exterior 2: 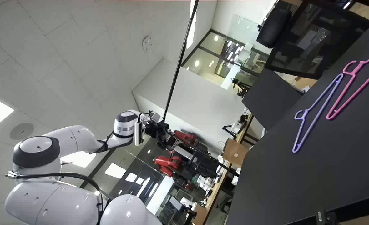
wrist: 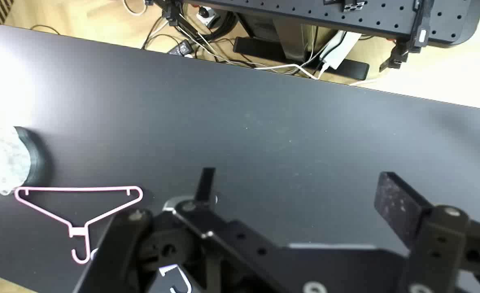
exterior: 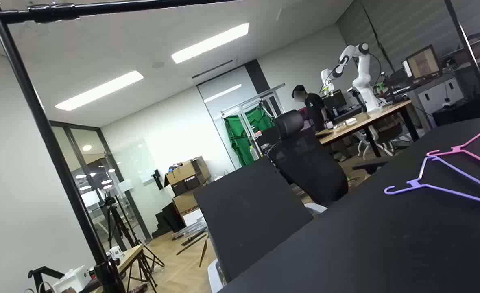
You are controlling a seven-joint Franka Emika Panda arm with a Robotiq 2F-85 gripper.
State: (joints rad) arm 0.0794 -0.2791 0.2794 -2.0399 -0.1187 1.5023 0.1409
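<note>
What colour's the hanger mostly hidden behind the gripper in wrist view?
That hanger is purple, clearest in an exterior view.

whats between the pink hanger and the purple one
Only black tabletop shows between the pink hanger and the purple hanger, in both exterior views. Where the gap is narrowest, I cannot tell whether they touch.

Pink hanger [wrist: 77,231], purple hanger [exterior: 415,184] beside it, flat on black table [wrist: 264,122]

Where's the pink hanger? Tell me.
In the wrist view, the pink hanger lies lower left, left of the fingers; in both exterior views, beside the purple hanger.
</note>
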